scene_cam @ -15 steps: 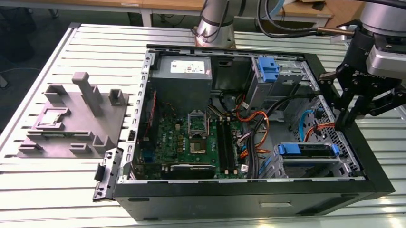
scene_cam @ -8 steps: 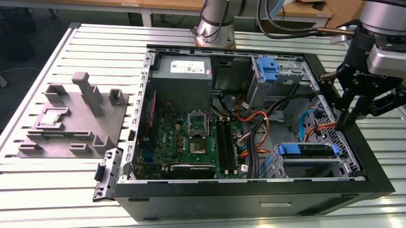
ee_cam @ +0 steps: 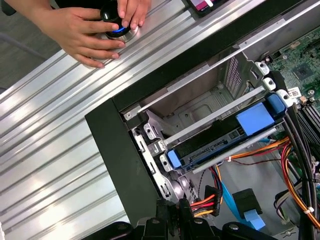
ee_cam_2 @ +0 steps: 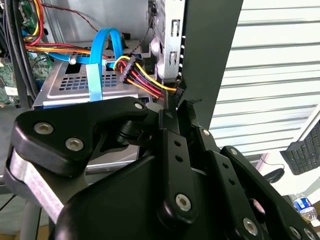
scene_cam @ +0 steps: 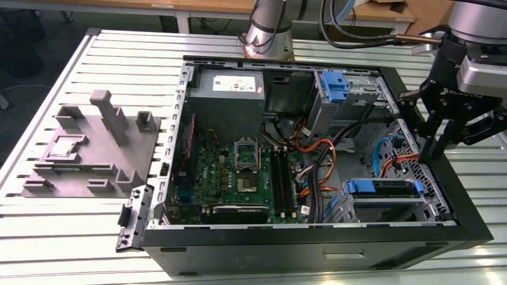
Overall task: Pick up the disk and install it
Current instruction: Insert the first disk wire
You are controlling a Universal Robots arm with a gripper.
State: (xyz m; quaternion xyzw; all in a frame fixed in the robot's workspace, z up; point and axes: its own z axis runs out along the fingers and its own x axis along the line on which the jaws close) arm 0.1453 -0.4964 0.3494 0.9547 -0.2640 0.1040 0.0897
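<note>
ribbed metal surface carries open pc case. disk sits in lower drive bay, blue carrier visible. gripper at case wall, fingers slightly open, empty. disk stiff, dense, shock-sensitive; grasp carrier edges.

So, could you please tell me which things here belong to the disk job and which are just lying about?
Part of the job:
- the disk, sitting in its bay
- the gripper, at the computer case wall

Lying about:
- grey fixture block on the table
- a person's hands on a knob
</note>
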